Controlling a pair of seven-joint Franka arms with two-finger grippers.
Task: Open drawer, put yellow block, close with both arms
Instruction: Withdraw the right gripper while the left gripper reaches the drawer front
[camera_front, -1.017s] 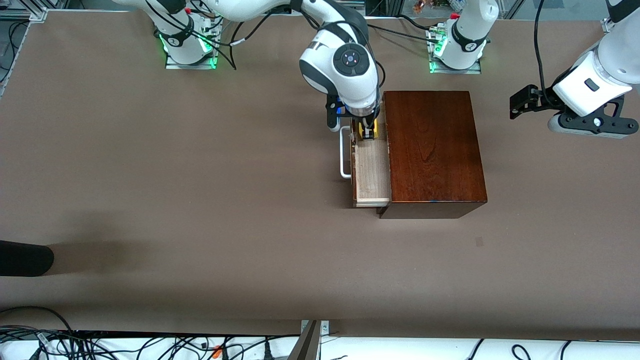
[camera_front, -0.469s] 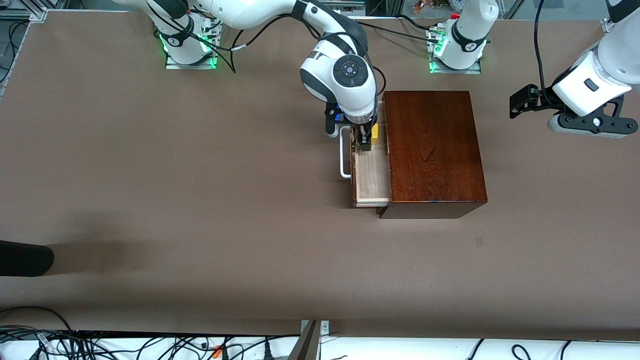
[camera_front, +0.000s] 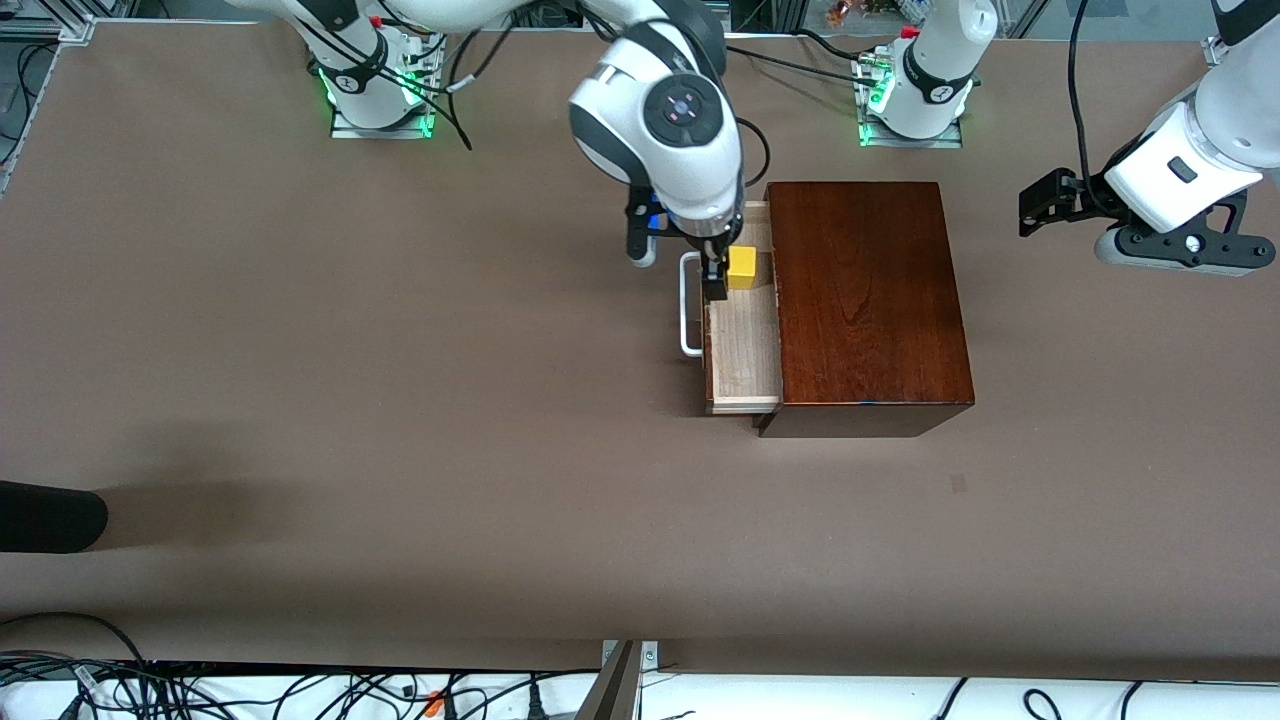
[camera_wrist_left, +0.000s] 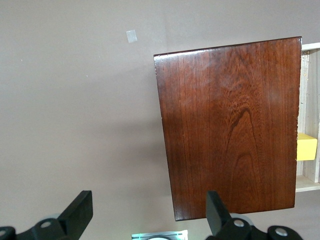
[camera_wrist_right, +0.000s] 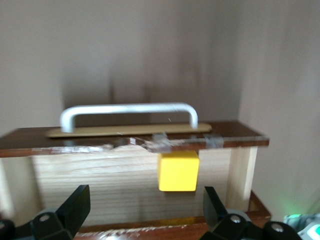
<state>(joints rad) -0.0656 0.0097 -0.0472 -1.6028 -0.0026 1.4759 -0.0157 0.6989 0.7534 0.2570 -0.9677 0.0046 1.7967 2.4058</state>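
The right gripper (camera_front: 716, 268) is held above the open drawer (camera_front: 744, 345), over the end of it farthest from the front camera. Its fingers (camera_wrist_right: 74, 205) are spread wide and nothing is held between them; the yellow block is seen in the gap, lower down and clear of both pads.

The yellow block (camera_front: 742, 268) is seated on the pale wood floor of the drawer, released, close to the drawer's front panel and toward the end nearest the robot bases. In the right wrist view the yellow block (camera_wrist_right: 178, 171) is shown just under the chipped top edge of the front panel, with the white bar handle (camera_wrist_right: 129, 113) mounted on the panel's outer face.

The drawer is pulled out from the dark wooden box (camera_front: 865, 300) toward the right arm's end of the bench (camera_front: 300, 350). The handle (camera_front: 688, 305) is left untouched, with nothing in contact with it.

The left gripper (camera_front: 1045, 203) is parked in the air over bare bench, well apart from the box, toward the left arm's end; the left arm is waiting. Its fingers (camera_wrist_left: 77, 215) are spread apart and empty in the left wrist view, where the box top (camera_wrist_left: 230, 125) and a sliver of the yellow block (camera_wrist_left: 306, 147) are also recorded.
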